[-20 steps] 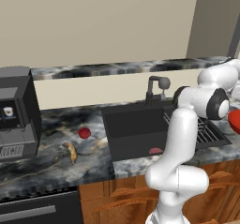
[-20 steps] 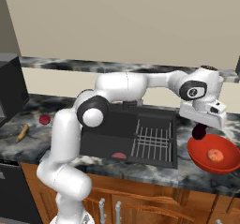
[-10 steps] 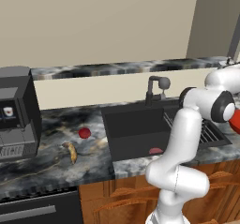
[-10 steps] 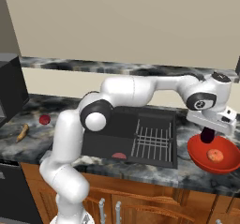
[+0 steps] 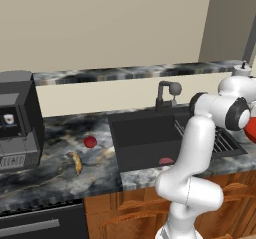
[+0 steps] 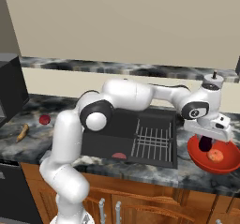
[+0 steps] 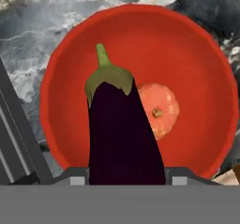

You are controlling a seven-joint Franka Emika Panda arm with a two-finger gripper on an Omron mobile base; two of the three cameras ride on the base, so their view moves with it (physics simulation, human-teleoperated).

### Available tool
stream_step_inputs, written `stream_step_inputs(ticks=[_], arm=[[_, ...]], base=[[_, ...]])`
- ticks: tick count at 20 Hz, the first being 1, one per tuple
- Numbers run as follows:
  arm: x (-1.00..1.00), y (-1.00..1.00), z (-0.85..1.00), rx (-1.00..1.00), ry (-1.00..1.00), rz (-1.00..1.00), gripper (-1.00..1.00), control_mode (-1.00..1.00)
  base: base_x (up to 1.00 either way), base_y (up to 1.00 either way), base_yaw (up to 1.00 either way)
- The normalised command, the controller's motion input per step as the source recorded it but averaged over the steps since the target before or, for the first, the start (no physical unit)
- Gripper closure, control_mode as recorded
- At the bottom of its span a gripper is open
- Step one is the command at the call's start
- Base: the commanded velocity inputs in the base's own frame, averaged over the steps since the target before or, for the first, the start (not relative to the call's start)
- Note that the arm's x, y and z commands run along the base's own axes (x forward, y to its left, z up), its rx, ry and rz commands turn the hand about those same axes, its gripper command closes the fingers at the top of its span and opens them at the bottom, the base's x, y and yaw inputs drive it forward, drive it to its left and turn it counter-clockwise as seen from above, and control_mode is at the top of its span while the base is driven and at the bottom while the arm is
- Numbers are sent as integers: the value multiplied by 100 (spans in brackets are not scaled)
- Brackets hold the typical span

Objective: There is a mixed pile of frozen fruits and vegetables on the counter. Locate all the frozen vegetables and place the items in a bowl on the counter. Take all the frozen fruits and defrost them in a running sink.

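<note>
My gripper (image 6: pixel 205 142) is shut on the dark purple aubergine (image 7: pixel 122 129), which is held with its stem toward the back, just above the red-orange bowl (image 7: pixel 61 54). An orange-red round piece (image 7: pixel 157 108) lies inside the bowl (image 6: pixel 227 166), beside the aubergine (image 6: pixel 205 145). The bowl stands on the counter right of the sink (image 5: pixel 145 138). Far to the left on the counter (image 5: pixel 55 173) lie the small red round fruit (image 5: pixel 90 142) and the yellow-brown banana (image 5: pixel 76 162). The right base view also takes in that fruit (image 6: pixel 45 119) and the banana (image 6: pixel 22 132).
A flat pinkish-red oval (image 5: pixel 166 160) lies on the sink floor, and a wire rack (image 6: pixel 152 138) fills the sink's right half. The grey tap (image 5: pixel 167 93) stands behind the basin. A black coffee machine (image 5: pixel 17 118) occupies the far left of the counter.
The hand has swung a little to the right and sunk lower over the bowl, still carrying the aubergine. The fruits on the counter have not moved.
</note>
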Motion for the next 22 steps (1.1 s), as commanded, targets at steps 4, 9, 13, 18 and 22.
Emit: stream_step_inputs(ticks=[4, 9, 13, 18, 22], arm=[[0, -6, -53, 8, 3, 0, 100, -100], [1, 0, -19, 2, 1, 0, -100, -100], [0, 0, 0, 0, 0, 0, -100, -100], [0, 0, 0, 0, 0, 0, -100, -100], [0, 3, 31, -10, 7, -1, -100, -100]], base=[[0, 0, 0], [0, 0, 0], [0, 0, 0], [0, 0, 0], [0, 0, 0]])
